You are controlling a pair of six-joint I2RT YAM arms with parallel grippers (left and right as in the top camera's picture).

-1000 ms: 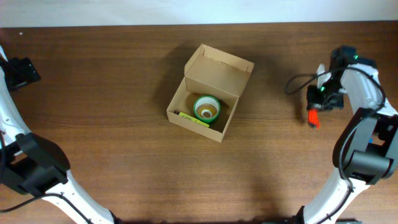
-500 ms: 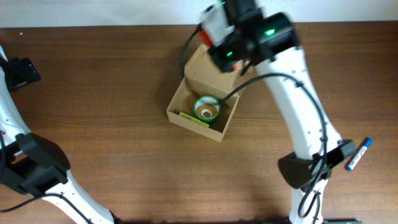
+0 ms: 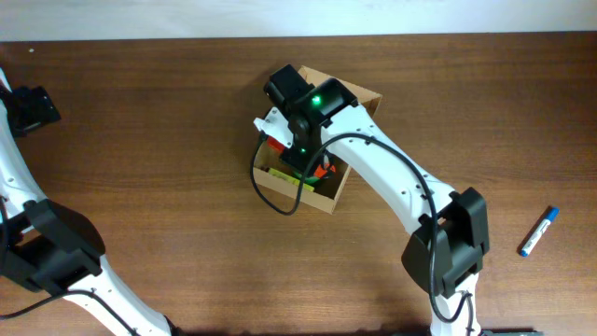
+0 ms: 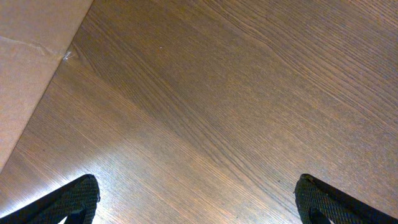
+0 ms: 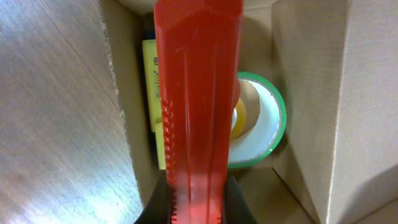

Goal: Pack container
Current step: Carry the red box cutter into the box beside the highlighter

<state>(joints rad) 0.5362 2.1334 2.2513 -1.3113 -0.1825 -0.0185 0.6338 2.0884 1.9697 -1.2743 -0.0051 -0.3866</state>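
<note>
Partly packed, I'd say: the container (image 3: 328,199), beneath the right claw (image 5: 198,205) clamped on a red tool (image 5: 199,93), already holds a tape roll (image 5: 266,118) and yellow marker (image 5: 152,81), while a blue marker (image 3: 538,231) lies well apart to its right.

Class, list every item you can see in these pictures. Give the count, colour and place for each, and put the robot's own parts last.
container: one, tan-brown cardboard, lid open, middle of the table.
tape roll: one, green rim and white inside, in the container.
yellow marker: one, yellow, lying along the container's inner wall beside the tape roll.
red tool: one, red and ridged, held over the container's opening.
blue marker: one, blue and white, lying on the table's right side.
table: one, dark brown wood.
left gripper: one, black fingers, open and empty, at the table's far left.
right gripper: one, shut on the red tool, over the container.
</note>
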